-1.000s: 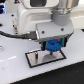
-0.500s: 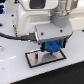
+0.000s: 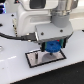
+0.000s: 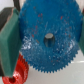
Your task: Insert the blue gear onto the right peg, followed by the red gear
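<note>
My gripper (image 3: 52, 47) is shut on the blue gear (image 3: 53, 47), a wide bright-blue toothed disc, and holds it just above the black-edged grey plate (image 3: 37, 59). In the wrist view the blue gear (image 4: 49, 37) fills most of the picture, with its dark centre hole in the middle and my green finger pad (image 4: 10, 42) against its rim. The red gear (image 4: 19, 70) shows partly from under the blue gear's edge, and a small patch of it shows in the exterior view. The right peg's lower part shows just below the blue gear.
The plate lies on a white table (image 3: 15, 72). A black cable (image 3: 15, 36) runs from the exterior view's left to the gripper's grey body.
</note>
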Tool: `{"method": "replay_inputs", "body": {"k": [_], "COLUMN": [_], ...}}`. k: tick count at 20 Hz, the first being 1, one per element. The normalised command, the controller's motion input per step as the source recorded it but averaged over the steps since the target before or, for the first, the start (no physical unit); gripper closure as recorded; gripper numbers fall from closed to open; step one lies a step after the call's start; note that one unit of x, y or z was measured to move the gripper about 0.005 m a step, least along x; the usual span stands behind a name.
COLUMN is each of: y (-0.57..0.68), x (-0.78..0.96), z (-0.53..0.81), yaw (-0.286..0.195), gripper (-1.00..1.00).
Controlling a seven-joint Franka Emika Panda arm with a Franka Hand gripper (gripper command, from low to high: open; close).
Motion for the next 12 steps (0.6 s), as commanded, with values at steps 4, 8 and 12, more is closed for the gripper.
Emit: {"method": "replay_inputs", "body": {"k": [4, 8, 12], "y": [-0.05, -0.05, -0.07], "x": [0.39, 0.31, 0.29], "z": [0.42, 0.15, -0.01], "yaw": [0.000, 0.000, 0.000], "gripper": [1.00, 1.00, 1.00]}}
